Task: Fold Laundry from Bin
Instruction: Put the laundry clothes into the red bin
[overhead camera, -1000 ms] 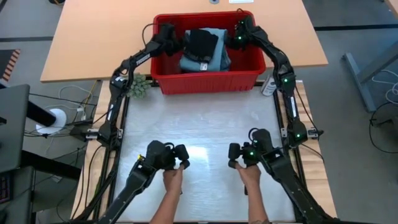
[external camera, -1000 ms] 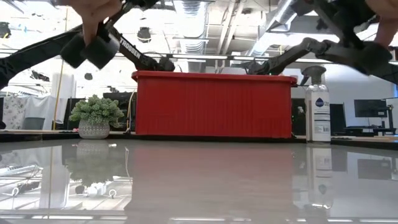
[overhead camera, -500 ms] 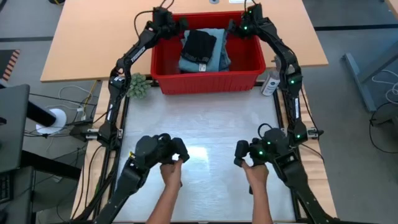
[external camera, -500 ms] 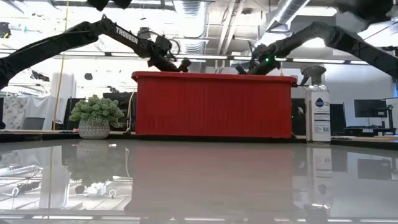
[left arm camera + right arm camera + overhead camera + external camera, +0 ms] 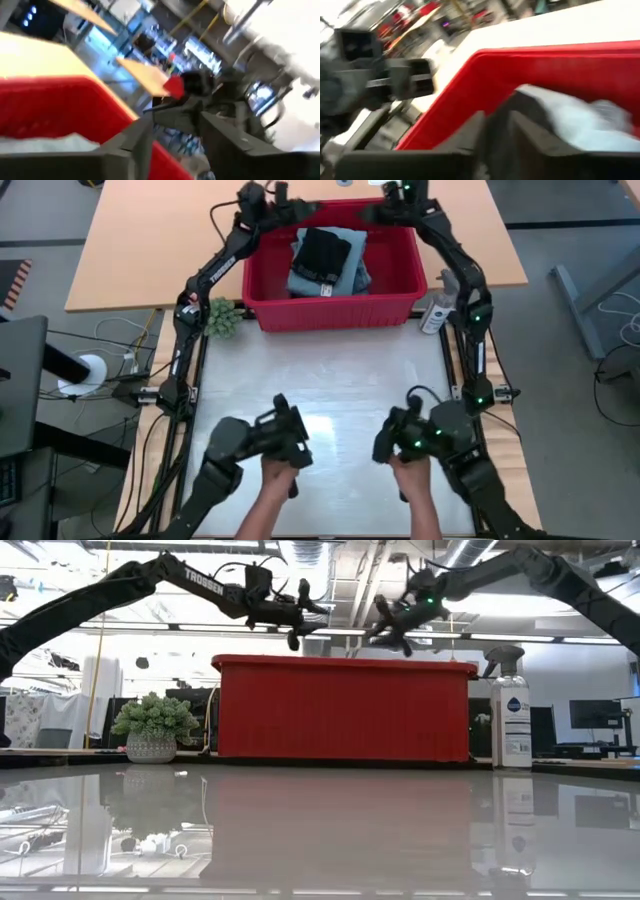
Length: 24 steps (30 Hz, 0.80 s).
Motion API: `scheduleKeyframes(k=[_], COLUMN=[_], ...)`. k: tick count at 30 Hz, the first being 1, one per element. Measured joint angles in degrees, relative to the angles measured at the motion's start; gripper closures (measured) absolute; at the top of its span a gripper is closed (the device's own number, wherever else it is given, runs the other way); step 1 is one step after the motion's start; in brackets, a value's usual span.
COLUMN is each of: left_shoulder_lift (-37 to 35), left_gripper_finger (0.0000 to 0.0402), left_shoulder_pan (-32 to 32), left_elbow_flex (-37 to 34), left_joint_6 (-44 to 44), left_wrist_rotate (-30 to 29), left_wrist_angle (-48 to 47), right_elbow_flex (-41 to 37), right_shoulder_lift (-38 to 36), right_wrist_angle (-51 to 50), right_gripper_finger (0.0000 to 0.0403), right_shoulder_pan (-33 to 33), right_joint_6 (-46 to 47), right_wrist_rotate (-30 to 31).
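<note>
Hovering above bin (image 5: 330, 305) rim: left claw (image 5: 300, 625), right claw (image 5: 392, 628)

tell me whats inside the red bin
A small black item lies on top of folded light blue clothes in the red bin. Anything beneath that pile is covered.

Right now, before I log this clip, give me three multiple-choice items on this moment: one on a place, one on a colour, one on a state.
1. Where is the laundry?
A. inside the bin
B. spread on the table
C. on the floor

2. What colour is the bin?
A. blue
B. red
C. white

3. What do the left gripper and right gripper hold?
A. a shirt each
B. the spray bottle
C. nothing

Answers: 1 A, the pile sits within the tub's walls. 2 B, red in every view. 3 C, both hang above the rim with nothing between their fingers.
</note>
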Motion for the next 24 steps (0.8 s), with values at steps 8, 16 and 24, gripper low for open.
scheduleKeyframes(k=[8,16,24], left_shoulder_lift=[0.0,0.0,1.1], left_gripper_finger=[0.0392,0.0401,0.0401], left_shoulder_pan=[-2.2,-2.3,-2.6], left_elbow_flex=[-1.8,-11.0,-21.0], left_joint_6=[11.6,12.6,16.0], left_wrist_rotate=[-3.0,-4.3,-12.1], left_wrist_angle=[-8.3,-8.7,-13.5], right_elbow_flex=[-1.3,-1.4,-1.4], right_shoulder_lift=[1.1,9.2,17.2], right_wrist_angle=[2.8,2.5,0.6], right_gripper_finger=[0.0383,0.0387,0.0387], right_shoulder_pan=[3.5,3.7,3.3], right_joint_6=[-6.9,-6.0,-3.3], right_wrist_rotate=[-1.0,-3.8,-4.1])
